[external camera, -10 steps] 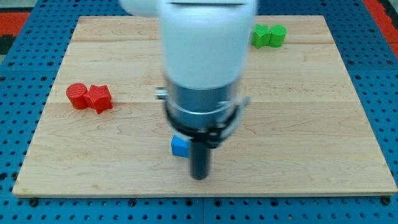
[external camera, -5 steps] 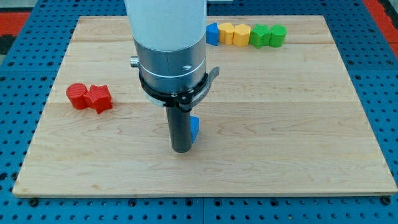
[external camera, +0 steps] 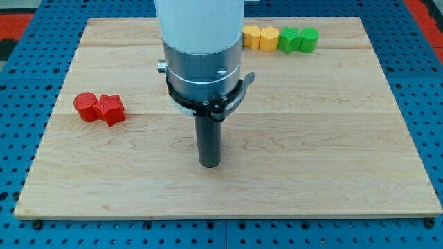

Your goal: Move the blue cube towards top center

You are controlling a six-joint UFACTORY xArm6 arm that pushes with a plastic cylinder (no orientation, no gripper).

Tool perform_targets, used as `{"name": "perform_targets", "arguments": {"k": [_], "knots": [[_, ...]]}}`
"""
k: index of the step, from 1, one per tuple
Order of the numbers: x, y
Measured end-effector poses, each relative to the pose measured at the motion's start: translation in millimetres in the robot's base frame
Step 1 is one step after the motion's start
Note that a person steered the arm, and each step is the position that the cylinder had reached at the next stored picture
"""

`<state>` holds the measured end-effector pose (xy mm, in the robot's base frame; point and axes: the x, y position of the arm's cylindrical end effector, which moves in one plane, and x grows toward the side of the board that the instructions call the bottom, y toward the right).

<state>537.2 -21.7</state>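
Bright, even light falls across the tabletop [external camera: 332, 138], leaving only faint, soft shadows. The picture is sharp, with no glare or motion blur.

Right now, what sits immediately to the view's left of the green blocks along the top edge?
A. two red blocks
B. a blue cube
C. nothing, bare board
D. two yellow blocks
D: the yellow blocks sit directly against the view's left side of the green blocks, while the red blocks lie far off at the view's left.
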Motion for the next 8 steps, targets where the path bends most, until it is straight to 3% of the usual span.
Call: {"name": "perform_targets", "arguments": {"k": [2, 8], "knots": [[-11.1, 0.0], [-132.4, -37.2]]}}
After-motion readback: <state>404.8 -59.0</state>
